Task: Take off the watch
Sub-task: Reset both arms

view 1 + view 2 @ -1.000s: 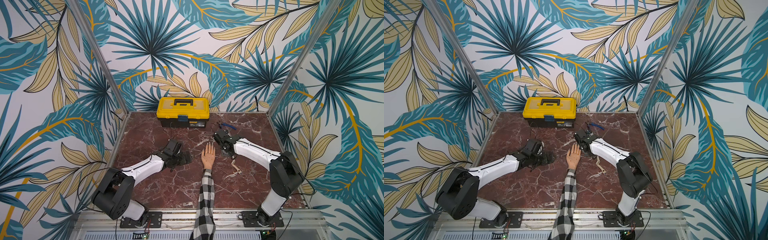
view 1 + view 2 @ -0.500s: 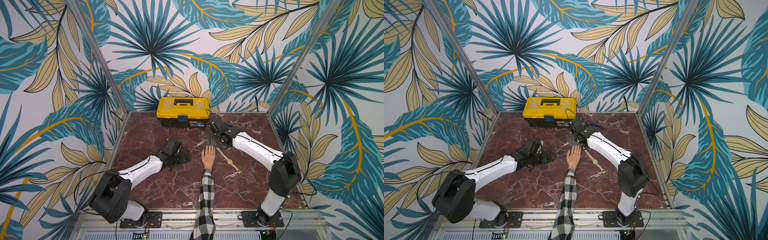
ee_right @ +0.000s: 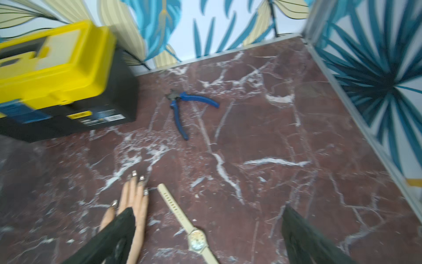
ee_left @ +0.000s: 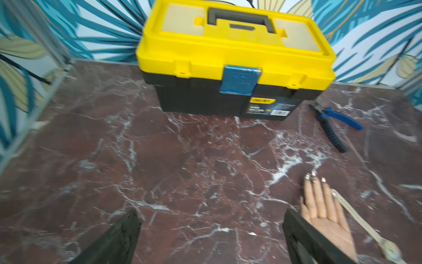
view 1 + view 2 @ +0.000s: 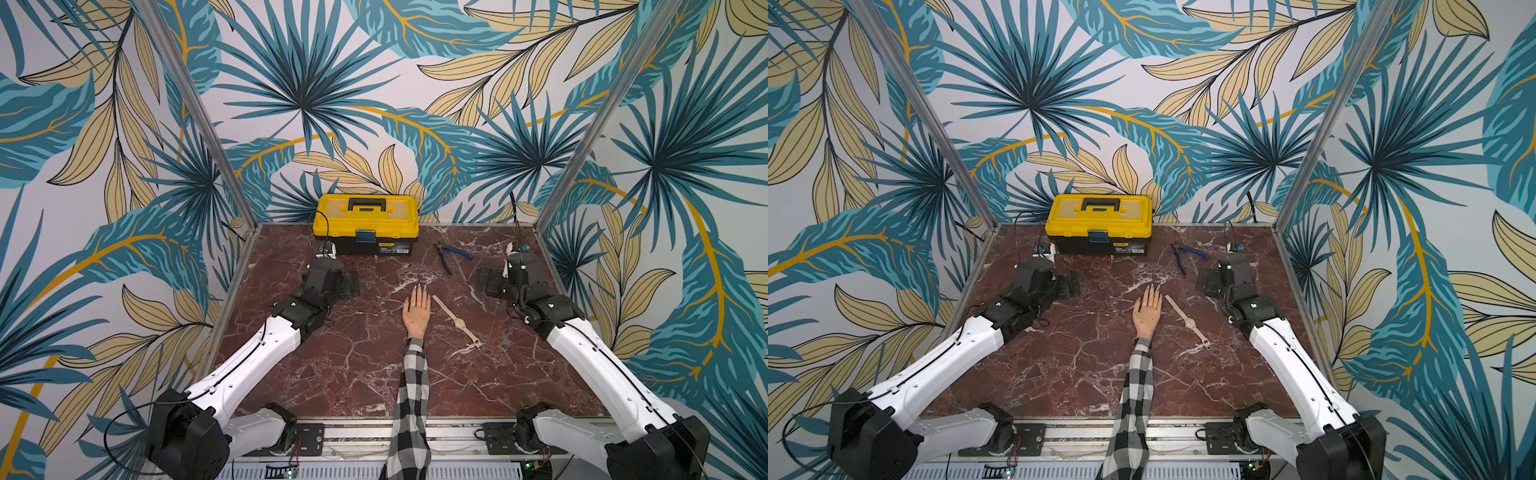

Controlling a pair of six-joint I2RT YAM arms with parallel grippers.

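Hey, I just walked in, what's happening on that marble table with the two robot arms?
The cream-strapped wristwatch is already off the mannequin hand; it lies flat on the red marble table beside the hand, on the right arm's side. The left gripper and right gripper both stand open and hold nothing. A yellow toolbox and blue-handled pliers sit at the back.

walls (image 5: 374, 104): teal/beige palm-leaf wallpaper, 3 sides; floor (image 5: 353, 374): red-brown marble w/ white veins; alu corner posts (image 5: 196, 112)
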